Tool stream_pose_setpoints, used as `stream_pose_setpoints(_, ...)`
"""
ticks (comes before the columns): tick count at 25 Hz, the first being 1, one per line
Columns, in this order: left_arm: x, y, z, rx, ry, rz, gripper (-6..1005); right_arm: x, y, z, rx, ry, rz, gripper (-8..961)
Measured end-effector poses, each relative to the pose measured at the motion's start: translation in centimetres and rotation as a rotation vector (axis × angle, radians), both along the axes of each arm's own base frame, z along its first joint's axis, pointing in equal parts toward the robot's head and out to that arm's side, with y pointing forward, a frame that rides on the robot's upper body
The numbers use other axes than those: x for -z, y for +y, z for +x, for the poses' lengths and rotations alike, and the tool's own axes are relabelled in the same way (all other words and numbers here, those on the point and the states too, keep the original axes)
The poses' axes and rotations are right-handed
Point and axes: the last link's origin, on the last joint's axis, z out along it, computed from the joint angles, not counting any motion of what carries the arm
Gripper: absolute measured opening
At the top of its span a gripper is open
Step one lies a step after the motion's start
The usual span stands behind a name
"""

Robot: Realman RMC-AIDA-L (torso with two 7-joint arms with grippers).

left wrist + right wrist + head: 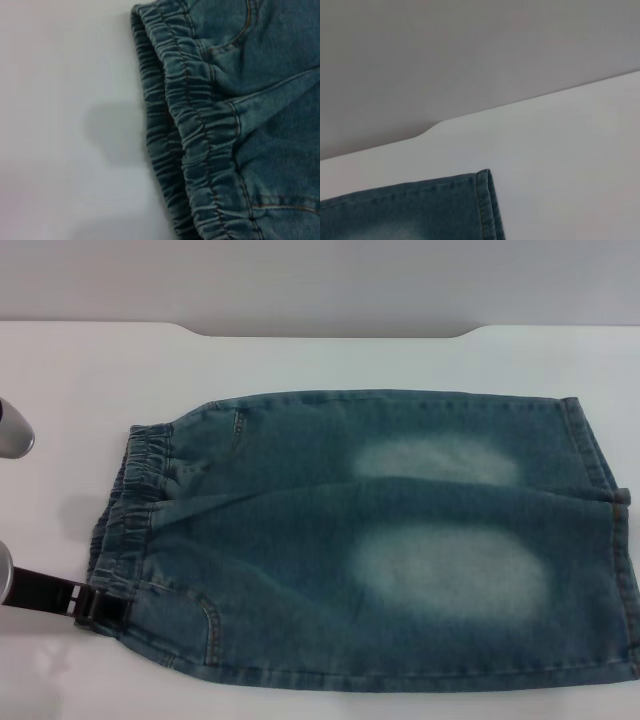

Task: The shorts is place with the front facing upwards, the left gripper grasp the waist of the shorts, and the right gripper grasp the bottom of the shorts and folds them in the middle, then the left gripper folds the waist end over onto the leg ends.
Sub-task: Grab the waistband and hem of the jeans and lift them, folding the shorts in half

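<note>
Blue denim shorts [400, 540] lie flat on the white table [80, 370], front side up. The elastic waist [135, 495] points to the left and the leg ends [605, 530] to the right. Two pale faded patches mark the legs. My left gripper [100, 608] reaches in from the left edge, its dark tip at the near corner of the waist. The left wrist view looks down on the gathered waist [200, 130]. The right wrist view shows only a hem corner of one leg end [482, 205]; my right gripper is out of view.
A silver part of the left arm [12, 430] shows at the left edge. The table's far edge has a wide shallow notch [330, 332]. Bare white surface [70, 680] surrounds the shorts on the left and behind.
</note>
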Motion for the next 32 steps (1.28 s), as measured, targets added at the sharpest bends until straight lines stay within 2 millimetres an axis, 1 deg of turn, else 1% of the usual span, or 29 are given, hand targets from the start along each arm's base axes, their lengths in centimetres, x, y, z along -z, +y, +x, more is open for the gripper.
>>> stream_pose_setpoints(6, 0.6, 0.1, -0.4, -0.012, 0.002, -0.021, 712, 0.0, 0.1, 0.0, -0.007, -0.007, -0.003, 564)
stream_pose_setpoints(13, 1.4, 0.3, 0.0, 0.023, 0.006, -0.043, 706, -0.1, 0.0, -0.2, -0.015, -0.008, -0.004, 564)
stream_pose_setpoints(19, 2.2, 0.4, -0.8, -0.007, 0.017, -0.086, 701, -0.3, -0.2, -0.4, -0.019, -0.016, 0.000, 565)
stream_pose_setpoints(24, 2.3, 0.5, -0.5, 0.001, 0.018, -0.092, 543, -0.3, -0.3, -0.4, -0.018, -0.015, -0.002, 565)
stream_pose_setpoints(32, 2.2, 0.6, -0.1, 0.017, 0.018, -0.089, 463, -0.1, -0.3, -0.3, -0.014, -0.010, -0.010, 565)
